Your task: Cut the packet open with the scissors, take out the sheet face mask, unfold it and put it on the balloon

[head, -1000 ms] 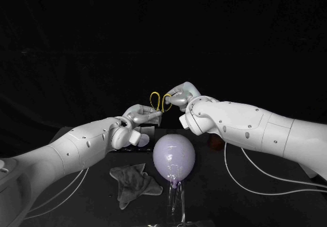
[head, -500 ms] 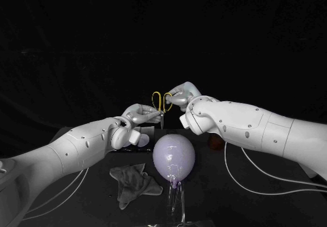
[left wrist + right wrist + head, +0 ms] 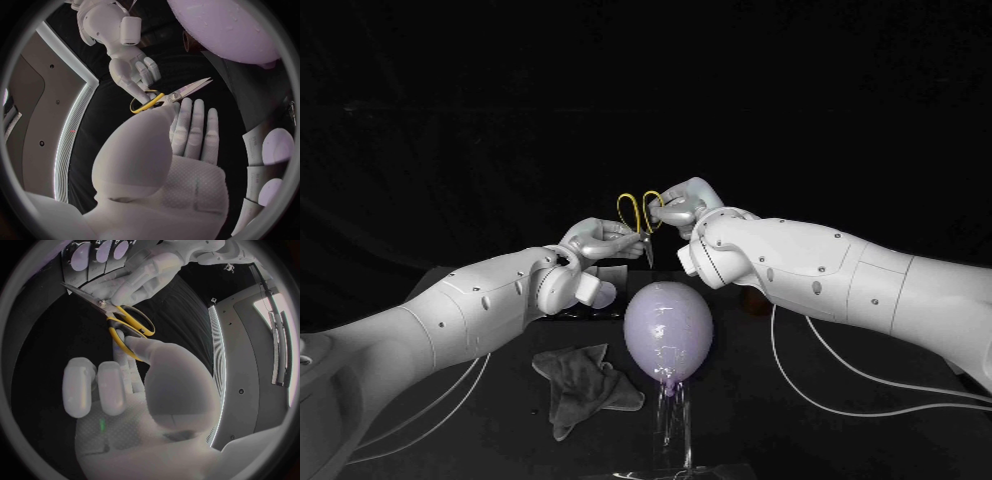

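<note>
Black table [image 3: 790,445] in front of me, both white arms reaching in over it and meeting above the far middle. Pale purple balloon [image 3: 668,325] stood upright on a clear stand [image 3: 678,430] at the centre, nearer to me than my hands. Grey cloth [image 3: 581,385] lay crumpled on the table just left of the balloon, on the near side. My left hand [image 3: 600,240] was raised beyond the balloon's top, thumb and fingers pinching the scissors [image 3: 648,245] at the pivot, the other fingers [image 3: 187,125] lying straight beneath the blades. My right hand [image 3: 682,205] sat just right of it and a little higher, clamped on the yellow handles: one finger through a loop, the thumb [image 3: 169,375] pressed against the handle beside it. So both hands had hold of the scissors at once, handles up, blades pointing down toward the balloon and well clear of it. Blades lay close together; I could not tell whether they were fully closed. White packets [image 3: 270,150] printed with pale ovals showed past my left hand in the wrist views, apart from the scissors; I could not place them on the table.
</note>
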Action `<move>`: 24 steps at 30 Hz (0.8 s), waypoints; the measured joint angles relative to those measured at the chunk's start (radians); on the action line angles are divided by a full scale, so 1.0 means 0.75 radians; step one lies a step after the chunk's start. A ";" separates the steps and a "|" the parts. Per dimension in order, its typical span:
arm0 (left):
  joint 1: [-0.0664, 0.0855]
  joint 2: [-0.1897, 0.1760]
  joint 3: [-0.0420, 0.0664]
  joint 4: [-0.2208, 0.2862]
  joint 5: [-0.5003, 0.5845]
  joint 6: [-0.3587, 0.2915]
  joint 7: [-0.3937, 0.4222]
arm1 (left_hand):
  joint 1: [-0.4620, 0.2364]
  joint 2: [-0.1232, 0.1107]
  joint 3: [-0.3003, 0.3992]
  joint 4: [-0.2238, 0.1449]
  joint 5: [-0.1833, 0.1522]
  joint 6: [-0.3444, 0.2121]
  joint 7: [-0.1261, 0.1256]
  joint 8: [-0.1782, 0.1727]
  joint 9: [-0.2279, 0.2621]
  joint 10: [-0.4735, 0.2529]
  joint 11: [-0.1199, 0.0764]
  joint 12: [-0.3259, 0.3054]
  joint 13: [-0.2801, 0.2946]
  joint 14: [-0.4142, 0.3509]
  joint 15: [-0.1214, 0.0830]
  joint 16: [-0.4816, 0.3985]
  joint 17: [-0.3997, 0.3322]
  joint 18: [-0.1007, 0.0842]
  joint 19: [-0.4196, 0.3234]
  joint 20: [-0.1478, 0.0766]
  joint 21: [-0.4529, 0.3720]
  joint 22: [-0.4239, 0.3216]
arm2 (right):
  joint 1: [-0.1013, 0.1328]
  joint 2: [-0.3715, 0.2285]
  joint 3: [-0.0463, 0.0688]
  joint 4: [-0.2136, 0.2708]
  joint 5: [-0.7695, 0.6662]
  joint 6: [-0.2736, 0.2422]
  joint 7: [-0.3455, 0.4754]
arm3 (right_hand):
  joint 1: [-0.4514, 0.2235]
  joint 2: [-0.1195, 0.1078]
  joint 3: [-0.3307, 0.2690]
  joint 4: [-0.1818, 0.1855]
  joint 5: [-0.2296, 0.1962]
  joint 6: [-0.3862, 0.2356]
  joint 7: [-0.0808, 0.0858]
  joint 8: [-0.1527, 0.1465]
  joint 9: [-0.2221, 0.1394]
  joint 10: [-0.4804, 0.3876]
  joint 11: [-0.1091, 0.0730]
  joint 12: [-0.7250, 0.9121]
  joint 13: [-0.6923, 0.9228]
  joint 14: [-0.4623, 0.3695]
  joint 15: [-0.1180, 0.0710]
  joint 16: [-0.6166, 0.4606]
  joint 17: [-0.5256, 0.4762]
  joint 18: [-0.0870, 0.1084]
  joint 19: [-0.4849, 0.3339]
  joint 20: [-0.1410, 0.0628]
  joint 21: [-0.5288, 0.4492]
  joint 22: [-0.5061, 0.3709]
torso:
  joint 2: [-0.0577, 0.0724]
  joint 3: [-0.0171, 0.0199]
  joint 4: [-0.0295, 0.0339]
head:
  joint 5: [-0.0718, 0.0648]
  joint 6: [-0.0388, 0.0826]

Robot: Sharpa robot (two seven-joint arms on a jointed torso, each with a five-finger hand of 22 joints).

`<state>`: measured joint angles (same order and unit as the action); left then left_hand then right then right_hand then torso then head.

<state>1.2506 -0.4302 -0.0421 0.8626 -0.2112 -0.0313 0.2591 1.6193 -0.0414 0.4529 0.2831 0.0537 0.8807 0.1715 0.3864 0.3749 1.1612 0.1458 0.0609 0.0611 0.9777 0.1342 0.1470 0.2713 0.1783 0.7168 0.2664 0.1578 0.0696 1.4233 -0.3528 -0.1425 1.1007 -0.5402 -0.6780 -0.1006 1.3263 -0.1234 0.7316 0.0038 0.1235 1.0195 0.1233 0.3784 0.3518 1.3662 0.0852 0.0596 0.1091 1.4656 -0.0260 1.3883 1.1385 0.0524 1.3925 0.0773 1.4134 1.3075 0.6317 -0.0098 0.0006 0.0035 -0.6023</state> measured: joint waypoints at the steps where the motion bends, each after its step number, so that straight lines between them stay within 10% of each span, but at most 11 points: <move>1: 0.000 -0.001 0.000 0.002 0.003 0.000 -0.002 | -0.012 -0.013 -0.004 0.004 -0.003 -0.013 0.013 -0.013 0.001 -0.020 0.006 0.000 -0.001 0.000 0.000 0.000 0.000 0.000 0.000 0.000 0.000 0.000 | -0.001 0.000 0.000 0.001 0.004 -0.004 0.003 | 0.000 0.000 0.000 0.000 0.000 -0.001 0.001 0.002 0.000 0.000 0.000 0.000 0.000 0.001 0.001 0.000 0.001 0.000 0.000 0.000 0.000 0.000 | 0.000 0.0000 -0.0001 | 0.000 -0.001; 13: 0.002 -0.005 0.001 0.006 0.045 0.000 -0.036 | -0.119 -0.173 -0.097 -0.016 -0.003 -0.172 0.033 -0.141 -0.065 -0.267 0.071 0.000 -0.001 -0.136 0.061 -0.087 -0.023 -0.001 -0.185 0.031 -0.069 -0.018 | -0.007 -0.006 -0.001 0.015 0.052 -0.045 0.038 | 0.000 0.000 0.004 -0.004 -0.003 -0.002 0.002 0.003 0.000 -0.001 -0.001 0.001 0.000 0.001 0.002 0.000 -0.001 0.000 0.000 0.000 0.000 0.001 | -0.001 -0.0017 0.0004 | -0.002 0.000; 24: 0.002 0.008 -0.010 -0.004 0.045 0.000 -0.056 | -0.112 -0.200 -0.161 -0.046 -0.003 -0.210 0.029 -0.168 -0.083 -0.370 0.041 0.000 0.001 -0.302 0.051 -0.110 -0.069 -0.002 -0.349 0.028 -0.115 -0.028 | -0.011 -0.009 0.001 0.028 0.105 -0.078 0.071 | -0.005 0.005 0.005 -0.005 -0.008 -0.002 0.002 0.003 0.003 -0.002 -0.002 0.005 0.001 -0.001 0.005 -0.005 -0.003 -0.001 0.000 0.000 0.000 0.000 | 0.000 -0.0020 -0.0006 | -0.002 0.002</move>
<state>1.2524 -0.4238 -0.0496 0.8595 -0.1773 -0.0314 0.2174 1.5355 -0.1912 0.3324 0.2484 0.0517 0.7231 0.1929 0.2604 0.3124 0.8839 0.1765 0.0610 0.0620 0.7513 0.1728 0.0645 0.2198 0.1772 0.4553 0.2875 0.0717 0.0484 1.4152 -0.3599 -0.1414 1.1217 -0.4617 -0.7367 -0.0470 1.3222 -0.1196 0.7356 -0.0003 0.1172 1.0179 0.1248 0.3808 0.3538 1.3649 0.0839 0.0632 0.1099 1.4651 -0.0226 1.3846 1.1366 0.0518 1.3925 0.0773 1.4134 1.3077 0.6315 -0.0113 0.0001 0.0023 -0.6005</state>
